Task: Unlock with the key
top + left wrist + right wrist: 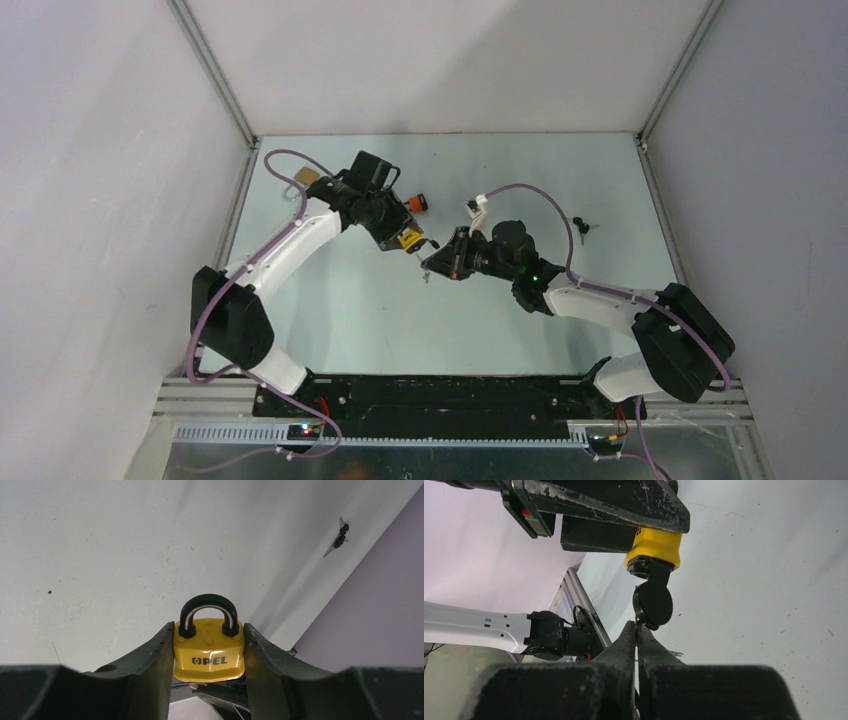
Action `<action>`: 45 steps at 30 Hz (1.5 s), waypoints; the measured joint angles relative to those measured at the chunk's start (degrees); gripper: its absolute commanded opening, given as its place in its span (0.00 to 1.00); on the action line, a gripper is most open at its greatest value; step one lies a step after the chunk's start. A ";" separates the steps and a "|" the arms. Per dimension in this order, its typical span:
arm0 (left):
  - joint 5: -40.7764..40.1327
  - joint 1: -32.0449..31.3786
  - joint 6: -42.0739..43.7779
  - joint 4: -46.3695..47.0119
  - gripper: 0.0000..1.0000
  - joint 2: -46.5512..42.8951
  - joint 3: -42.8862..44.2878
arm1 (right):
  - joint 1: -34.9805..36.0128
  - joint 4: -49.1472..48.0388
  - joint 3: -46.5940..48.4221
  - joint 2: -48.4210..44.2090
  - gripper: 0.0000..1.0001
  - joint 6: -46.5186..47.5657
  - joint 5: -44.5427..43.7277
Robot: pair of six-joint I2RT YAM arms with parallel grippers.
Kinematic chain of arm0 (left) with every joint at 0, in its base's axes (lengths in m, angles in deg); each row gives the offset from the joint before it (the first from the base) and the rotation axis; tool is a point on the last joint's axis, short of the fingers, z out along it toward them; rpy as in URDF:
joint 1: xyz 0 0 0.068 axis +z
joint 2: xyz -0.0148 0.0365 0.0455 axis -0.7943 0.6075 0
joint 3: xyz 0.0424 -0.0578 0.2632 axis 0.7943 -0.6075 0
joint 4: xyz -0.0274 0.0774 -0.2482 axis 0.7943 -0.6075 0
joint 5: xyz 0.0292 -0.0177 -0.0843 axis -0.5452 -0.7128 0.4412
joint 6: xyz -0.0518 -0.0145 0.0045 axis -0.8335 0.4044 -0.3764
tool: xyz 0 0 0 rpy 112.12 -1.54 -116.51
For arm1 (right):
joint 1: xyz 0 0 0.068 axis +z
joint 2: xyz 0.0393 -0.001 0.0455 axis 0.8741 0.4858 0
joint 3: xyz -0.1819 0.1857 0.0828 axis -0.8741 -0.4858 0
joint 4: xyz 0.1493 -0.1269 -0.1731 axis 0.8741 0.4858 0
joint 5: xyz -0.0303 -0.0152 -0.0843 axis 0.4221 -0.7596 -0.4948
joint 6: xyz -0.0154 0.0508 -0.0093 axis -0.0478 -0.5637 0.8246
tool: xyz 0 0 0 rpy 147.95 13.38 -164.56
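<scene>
Key (653,602) sits just short of the padlock (209,650), which the left end effector (209,642) pinches above the counter (400,320); right end effector (637,630) pinches the key. Inserting it seems next, needing a steady lining-up.

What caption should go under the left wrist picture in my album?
The left gripper clamps a yellow padlock, its black shackle closed.

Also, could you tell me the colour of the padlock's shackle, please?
The curved shackle of the yellow padlock is black; clearest in the left wrist view.
</scene>
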 measured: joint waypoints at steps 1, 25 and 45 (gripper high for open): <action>0.02 -0.07 0.00 0.02 0.00 -0.11 0.00 | 0.00 -0.13 0.00 0.00 0.00 -0.02 -0.26; 0.09 -0.68 -0.02 1.16 0.00 -1.20 0.00 | -0.02 -1.88 0.02 0.00 0.00 -1.09 -3.91; -1.92 -1.40 0.07 3.10 0.00 -3.04 0.00 | -0.31 -3.96 0.00 0.00 0.00 -3.67 -5.46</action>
